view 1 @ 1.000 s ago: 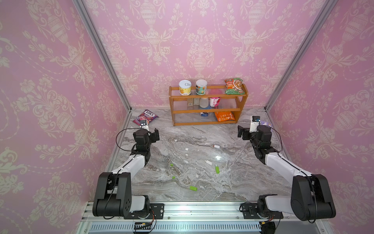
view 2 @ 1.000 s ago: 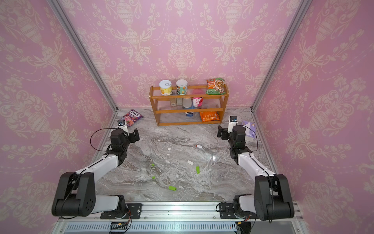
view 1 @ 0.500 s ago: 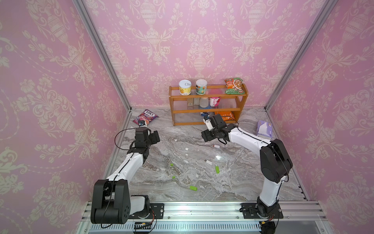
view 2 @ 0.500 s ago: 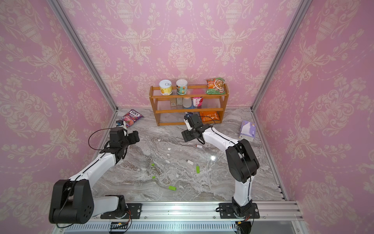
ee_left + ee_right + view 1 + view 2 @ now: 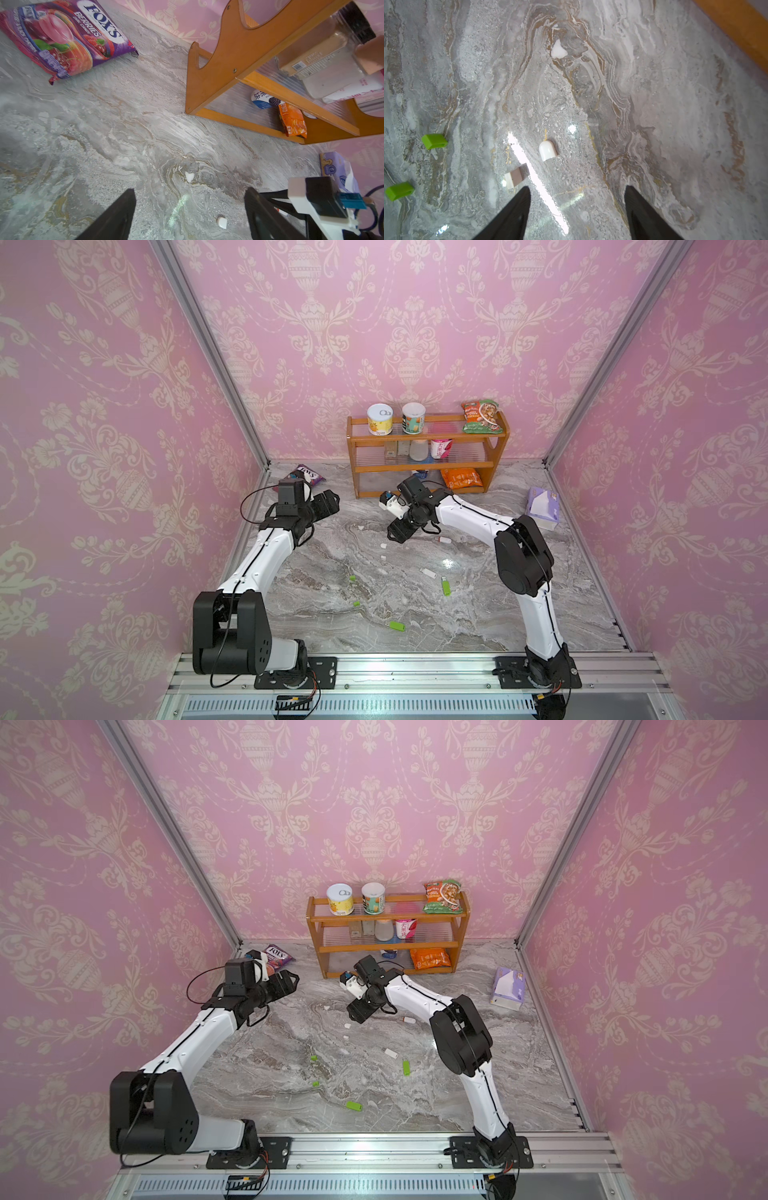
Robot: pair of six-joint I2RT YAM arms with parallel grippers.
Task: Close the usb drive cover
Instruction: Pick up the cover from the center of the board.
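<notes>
Loose covers and drives lie scattered and apart on the marble worktop (image 5: 457, 626). A rounded white cap (image 5: 547, 150) lies flat just ahead of the right gripper (image 5: 576, 188). A white drive (image 5: 428, 572) lies further toward the front edge, and a green drive (image 5: 397, 625) nearer the edge again. Two green caps (image 5: 434, 141) lie off to one side. Beside the white cap is a short white piece (image 5: 517, 176) with a dull brown end; we cannot tell what it is. The right fingers (image 5: 512, 214) stand wide with nothing between them. The left gripper (image 5: 189, 189) hangs near the candy bag (image 5: 66, 35), its fingers likewise wide and empty. We judge the cap to be hollow hard plastic: very light, stiff and smooth. On this glossy stone it will likely skate away if one finger touches first. We would take it across its two long flat sides, low and centred, leaving the open mouth clear for the plug. The drive should be equally light and rigid, so we would hold its body at the rear, away from the connector. Risks: a squeeze on the rounded end could squirt the cap out, and a tilted mouth could jam on the plug.
</notes>
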